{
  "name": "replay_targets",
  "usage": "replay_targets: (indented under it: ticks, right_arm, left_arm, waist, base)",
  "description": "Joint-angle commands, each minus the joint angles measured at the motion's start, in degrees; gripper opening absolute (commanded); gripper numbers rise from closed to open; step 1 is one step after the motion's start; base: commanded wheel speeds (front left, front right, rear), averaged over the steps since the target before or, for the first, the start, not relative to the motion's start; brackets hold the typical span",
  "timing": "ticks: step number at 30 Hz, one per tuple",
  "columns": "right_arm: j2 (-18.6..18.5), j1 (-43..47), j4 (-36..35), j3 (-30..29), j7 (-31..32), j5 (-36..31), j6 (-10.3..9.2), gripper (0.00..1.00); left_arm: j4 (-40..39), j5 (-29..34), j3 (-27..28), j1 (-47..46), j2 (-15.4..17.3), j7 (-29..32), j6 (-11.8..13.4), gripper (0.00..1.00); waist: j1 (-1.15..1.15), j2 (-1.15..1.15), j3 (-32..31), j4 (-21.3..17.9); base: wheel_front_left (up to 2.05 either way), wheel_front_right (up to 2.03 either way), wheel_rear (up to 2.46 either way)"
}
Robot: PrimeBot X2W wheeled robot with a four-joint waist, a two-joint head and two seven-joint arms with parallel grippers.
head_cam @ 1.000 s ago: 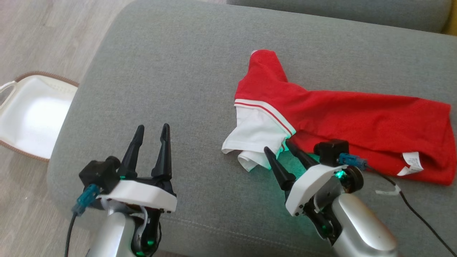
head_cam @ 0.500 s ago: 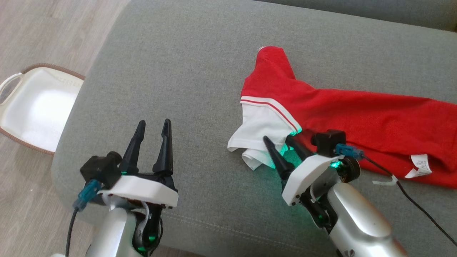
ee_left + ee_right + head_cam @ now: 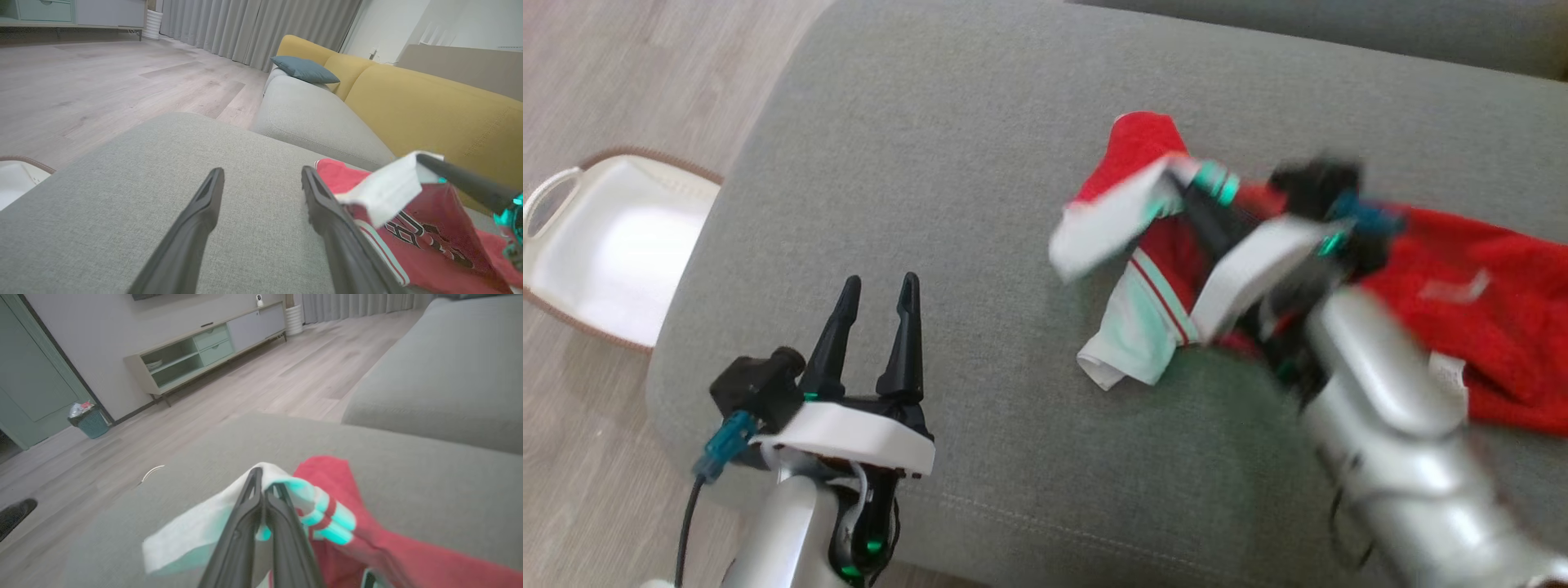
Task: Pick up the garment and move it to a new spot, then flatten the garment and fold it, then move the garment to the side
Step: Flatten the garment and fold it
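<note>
A red garment (image 3: 1486, 310) with white, red-striped trim lies crumpled on the grey cushion (image 3: 980, 163), at the right. My right gripper (image 3: 1188, 184) is shut on its white edge (image 3: 1107, 224) and holds that edge lifted off the cushion, blurred by motion. From the right wrist the fingers (image 3: 261, 506) are pressed together on the white cloth (image 3: 192, 535), with the red garment (image 3: 367, 543) hanging to the right. My left gripper (image 3: 878, 290) is open over bare cushion at the lower left, apart from the garment. Between its fingers (image 3: 208, 204) there is nothing; the lifted garment (image 3: 412, 228) is at its right.
A white basket (image 3: 605, 245) sits on the wood floor left of the cushion. A yellow sofa back (image 3: 429, 110) and a blue pillow (image 3: 304, 69) lie beyond. A low cabinet (image 3: 208, 351) and a bin (image 3: 90, 420) stand across the room.
My right gripper has shut on the garment's white edge and raised it up and away from the cushion. The left gripper has stayed in place. The camera shifted slightly.
</note>
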Motion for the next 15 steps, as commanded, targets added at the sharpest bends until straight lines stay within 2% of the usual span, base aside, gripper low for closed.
replay_targets:
  ticks: [1, 4, 6, 11, 15]
  right_arm:
    - [-0.37, -4.58, -1.82, -1.23, 1.59, -0.74, 0.37, 0.00]
    - [-1.87, -10.34, 0.39, -5.73, 5.33, -0.83, 0.37, 0.00]
    - [-4.28, -14.63, 2.57, -7.63, 7.28, -2.29, 0.37, 0.00]
    - [-11.54, -24.90, 9.37, -7.35, 10.03, -6.19, 0.37, 0.00]
    - [-16.18, -34.07, 15.45, -5.76, 9.86, -9.62, 0.37, 0.00]
  left_arm:
    - [-2.19, -0.67, 1.37, -2.34, 0.44, -0.34, 0.31, 1.00]
    - [-2.22, -1.28, 0.63, -2.72, 0.44, -0.34, 0.25, 1.00]
    - [-2.23, -1.75, -0.07, -3.17, 0.44, -0.34, 0.18, 1.00]
    - [-2.44, -2.95, -2.04, -4.66, 0.44, -0.34, 0.06, 1.00]
    - [-2.64, -4.15, -3.00, -5.43, 0.44, -0.34, 0.34, 1.00]
  waist:
    - [0.00, 0.00, 0.77, 0.86]
    - [0.00, 0.00, 1.80, 2.22]
    - [0.00, 0.00, 2.60, 3.54]
    - [0.00, 0.00, 5.14, 7.15]
    - [0.00, 0.00, 7.02, 9.21]
  base:
    - [0.00, 0.00, 0.00]
    - [0.00, 0.00, 0.00]
    - [0.00, 0.00, 0.00]
    - [0.00, 0.00, 0.00]
    - [0.00, 0.00, 0.00]
